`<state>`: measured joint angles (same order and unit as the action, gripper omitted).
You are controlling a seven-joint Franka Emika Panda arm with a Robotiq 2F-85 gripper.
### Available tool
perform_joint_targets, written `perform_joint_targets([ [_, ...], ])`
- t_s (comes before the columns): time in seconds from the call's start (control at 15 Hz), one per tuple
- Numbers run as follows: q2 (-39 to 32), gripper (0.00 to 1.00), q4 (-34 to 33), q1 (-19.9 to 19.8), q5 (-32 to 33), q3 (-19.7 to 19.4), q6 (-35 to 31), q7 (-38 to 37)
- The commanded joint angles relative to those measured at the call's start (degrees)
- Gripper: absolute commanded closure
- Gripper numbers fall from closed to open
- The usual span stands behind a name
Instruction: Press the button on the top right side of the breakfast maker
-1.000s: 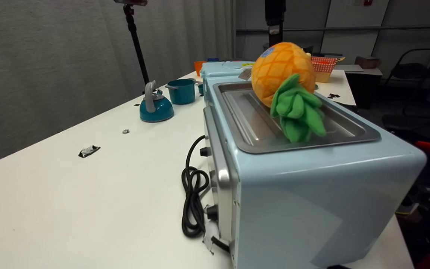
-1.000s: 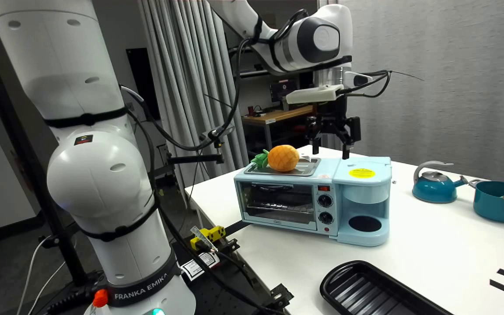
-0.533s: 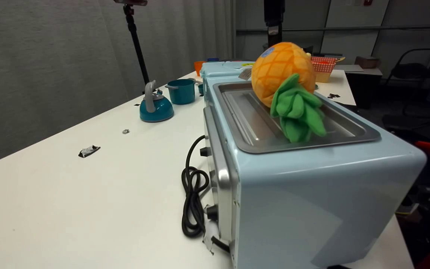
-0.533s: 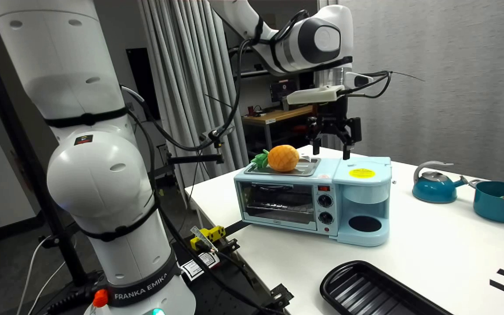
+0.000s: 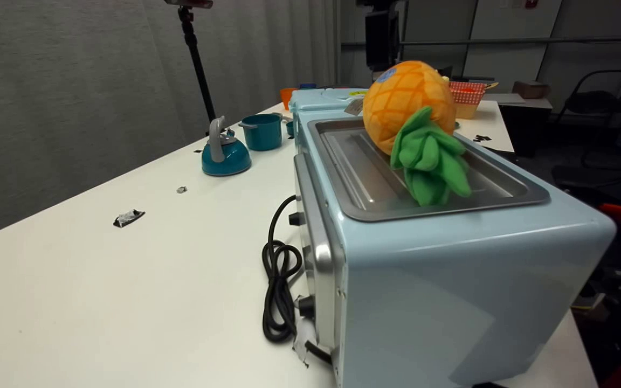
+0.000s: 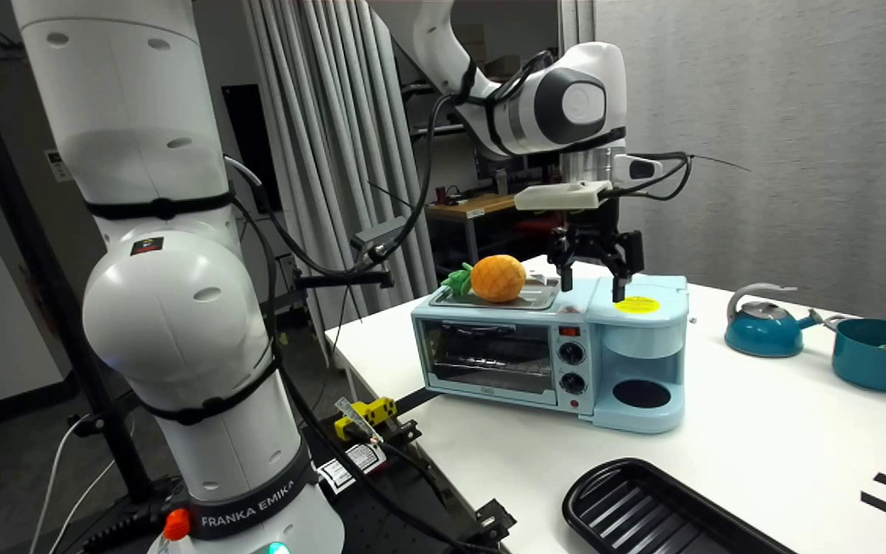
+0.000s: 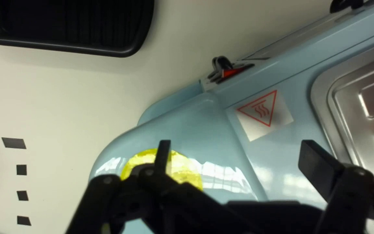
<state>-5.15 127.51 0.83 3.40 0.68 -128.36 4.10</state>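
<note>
The breakfast maker is a boxy pale-blue appliance on the white table, with an oven on one side and a coffee section on the other. It also shows in an exterior view from its end and in the wrist view. A red switch sits above two black knobs on its front; it shows in the wrist view too. My gripper is open and empty, pointing down above the top, near the coffee section. In the wrist view its fingers straddle the lid seam, one over the yellow sticker.
A plush pineapple lies on the metal tray on top of the oven. A black pan lies in front of the appliance. A teal kettle and teal pot stand beside it. A black cord lies coiled on the table.
My gripper has moved down closer to the top of the breakfast maker, and slightly sideways. It stays open. The appliance and other objects have not moved.
</note>
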Motion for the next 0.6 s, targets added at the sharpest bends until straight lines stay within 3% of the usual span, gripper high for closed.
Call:
perform_joint_targets([
  [0.0, -2.91, 0.00, -2.89, 0.08, 1.22, -0.18, -2.62, -2.44],
  [0.53, -6.60, 0.00, -9.50, 0.52, 1.07, 0.01, -3.27, -4.95],
])
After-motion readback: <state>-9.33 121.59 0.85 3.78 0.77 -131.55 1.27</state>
